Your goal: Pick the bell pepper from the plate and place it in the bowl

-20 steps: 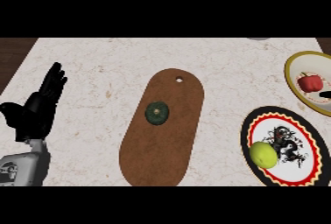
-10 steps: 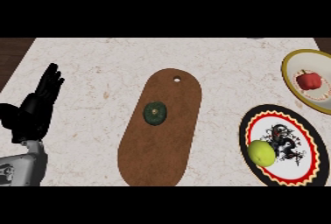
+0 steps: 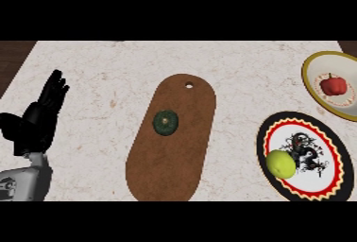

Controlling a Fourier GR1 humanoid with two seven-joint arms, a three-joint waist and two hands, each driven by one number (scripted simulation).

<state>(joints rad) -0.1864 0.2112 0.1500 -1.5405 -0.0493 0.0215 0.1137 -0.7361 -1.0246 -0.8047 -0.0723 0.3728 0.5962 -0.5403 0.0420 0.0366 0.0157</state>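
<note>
A red bell pepper (image 3: 333, 85) lies inside the white bowl with a yellow rim (image 3: 311, 81) at the far right. Below it stands a plate (image 3: 307, 186) with a red, black and white pattern, and a yellow-green round fruit (image 3: 282, 164) rests on its left part. My left hand (image 3: 36, 123) stays at the left edge, fingers straight and pointing up, holding nothing. The right hand does not show in the head view.
A long brown cutting board (image 3: 171, 142) lies in the middle of the marbled counter, with a small dark green round squash (image 3: 166, 123) on it. Dark wood shows past the counter's far corners.
The view has shifted slightly, so the bowl, plate and board sit a little further left. The left hand keeps its pose.
</note>
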